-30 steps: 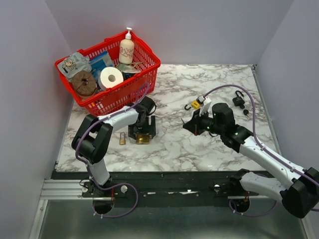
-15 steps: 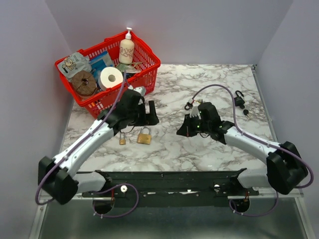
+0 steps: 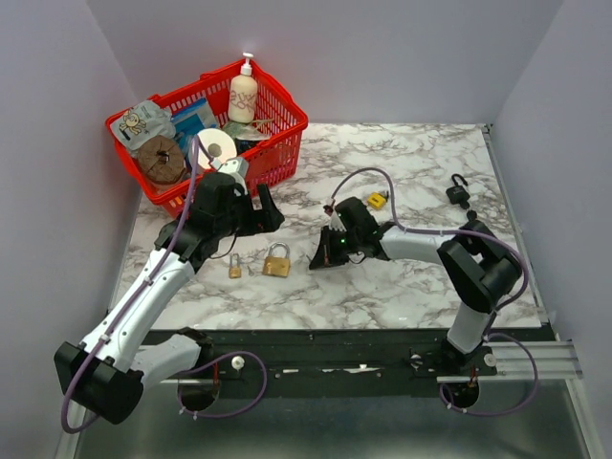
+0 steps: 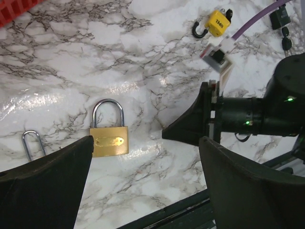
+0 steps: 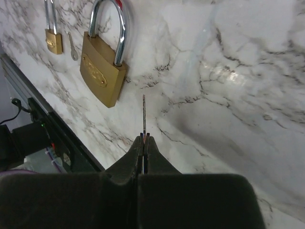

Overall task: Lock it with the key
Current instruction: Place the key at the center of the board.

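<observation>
- Brass padlock [image 3: 277, 261] lies flat on the marble desk [image 3: 402, 287], steel shackle toward the far edge
- Key [image 5: 144, 114], thin blade, pinched in the right pincer [image 5: 144, 139], pointing just beside the padlock

Counter [image 3: 402, 287], contents by position.
- Basket [image 3: 273, 158]: far left corner, holding a pump bottle [image 3: 243, 94] and a paper roll [image 3: 212, 148].
- Large padlock [image 3: 276, 261]: flat, near centre-left.
- Small padlock [image 3: 234, 267]: just left of it.
- Left hand [image 3: 268, 212]: behind the large padlock.
- Right hand [image 3: 318, 261]: right of the large padlock, key [image 5: 144, 114] in its grip.
- Third padlock [image 3: 377, 201]: behind the right hand.
- Fourth padlock [image 3: 458, 193]: far right.
</observation>
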You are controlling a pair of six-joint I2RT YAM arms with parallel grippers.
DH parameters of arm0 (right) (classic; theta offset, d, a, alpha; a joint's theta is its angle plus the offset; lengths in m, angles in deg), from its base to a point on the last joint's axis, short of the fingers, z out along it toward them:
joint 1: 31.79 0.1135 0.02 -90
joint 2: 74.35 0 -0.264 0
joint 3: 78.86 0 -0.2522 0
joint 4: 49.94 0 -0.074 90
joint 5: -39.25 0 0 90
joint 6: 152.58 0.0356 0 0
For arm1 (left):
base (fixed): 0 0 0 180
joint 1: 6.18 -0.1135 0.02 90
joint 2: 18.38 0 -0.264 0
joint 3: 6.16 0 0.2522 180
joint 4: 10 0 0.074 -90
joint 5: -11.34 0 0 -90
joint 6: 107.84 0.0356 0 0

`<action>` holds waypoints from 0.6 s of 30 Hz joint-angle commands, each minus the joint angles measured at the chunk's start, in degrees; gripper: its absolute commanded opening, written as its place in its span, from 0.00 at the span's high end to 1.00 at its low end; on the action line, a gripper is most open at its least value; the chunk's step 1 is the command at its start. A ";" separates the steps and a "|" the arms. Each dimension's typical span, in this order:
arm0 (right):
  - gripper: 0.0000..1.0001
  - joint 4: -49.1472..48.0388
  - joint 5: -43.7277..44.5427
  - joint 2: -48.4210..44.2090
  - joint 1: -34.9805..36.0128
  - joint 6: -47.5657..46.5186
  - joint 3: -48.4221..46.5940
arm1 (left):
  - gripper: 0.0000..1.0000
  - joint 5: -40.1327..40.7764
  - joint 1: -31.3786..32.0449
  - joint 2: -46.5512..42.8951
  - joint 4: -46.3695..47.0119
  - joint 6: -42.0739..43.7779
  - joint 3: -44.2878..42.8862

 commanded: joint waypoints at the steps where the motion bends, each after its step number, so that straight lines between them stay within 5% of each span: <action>1: 0.99 -1.57 -1.44 4.30 2.09 4.89 -3.23 | 0.01 -0.13 -1.45 -0.72 2.78 1.29 -2.16; 7: 0.99 -1.04 -0.91 8.95 3.41 8.14 -5.17 | 0.01 0.05 -3.39 -1.25 2.34 0.59 -1.72; 18: 0.61 3.26 -1.53 10.11 4.11 9.81 -7.54 | 0.01 0.31 -4.53 -1.78 2.08 0.32 -1.11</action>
